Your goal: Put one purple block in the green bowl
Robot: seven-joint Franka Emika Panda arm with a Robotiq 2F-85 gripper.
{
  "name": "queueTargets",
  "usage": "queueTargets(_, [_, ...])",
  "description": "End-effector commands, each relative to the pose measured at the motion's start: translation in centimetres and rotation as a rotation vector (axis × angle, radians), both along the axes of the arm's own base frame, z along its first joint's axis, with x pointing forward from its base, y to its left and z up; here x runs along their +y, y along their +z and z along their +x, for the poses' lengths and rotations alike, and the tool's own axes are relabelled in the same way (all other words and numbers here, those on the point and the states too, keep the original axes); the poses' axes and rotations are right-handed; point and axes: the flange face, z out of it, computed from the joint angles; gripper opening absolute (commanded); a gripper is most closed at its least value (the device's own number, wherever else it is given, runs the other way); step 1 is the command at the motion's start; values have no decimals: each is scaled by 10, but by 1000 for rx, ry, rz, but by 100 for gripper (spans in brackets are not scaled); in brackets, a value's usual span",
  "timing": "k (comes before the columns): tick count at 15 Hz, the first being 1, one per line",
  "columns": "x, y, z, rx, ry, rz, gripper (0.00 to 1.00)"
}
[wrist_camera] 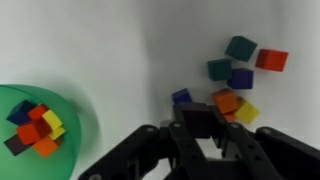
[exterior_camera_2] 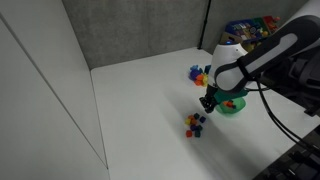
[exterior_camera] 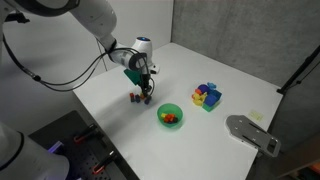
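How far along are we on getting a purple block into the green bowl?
Done: the gripper hangs over the loose blocks, beside the green bowl. In hand: a dark block; a purple block sits just ahead of it. Left: carry the held block, drop in the bowl.

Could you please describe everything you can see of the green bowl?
The green bowl is small, round, shallow, bright green and plastic-looking. It stands upright on the white table, apart from the loose blocks beside it. Inside lies a heap of little blocks: red, orange, yellow, blue and a dark one. The wrist view cuts off its left part.
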Motion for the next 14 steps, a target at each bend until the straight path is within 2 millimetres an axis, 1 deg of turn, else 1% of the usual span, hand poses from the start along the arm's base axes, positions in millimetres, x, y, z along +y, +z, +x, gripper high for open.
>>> queueTargets(1, [-57,11,6,8,-101,-41,10])
queueTargets(4, [-107,19,9,-7,-182,-74,10])
queueTargets(6, [-136,22,10,-18,-230,-101,10])
queueTargets(8, [-156,19,10,-20,-264,-120,10])
queueTargets(10, [-169,16,8,-13,-286,-136,10])
queueTargets(11, [-171,13,6,-7,-291,-141,17])
queueTargets(12, [-173,12,5,-3,-296,-143,55])
queueTargets(13, [-174,11,4,0,-301,-146,55])
queueTargets(14, [-173,12,3,4,-303,-142,61])
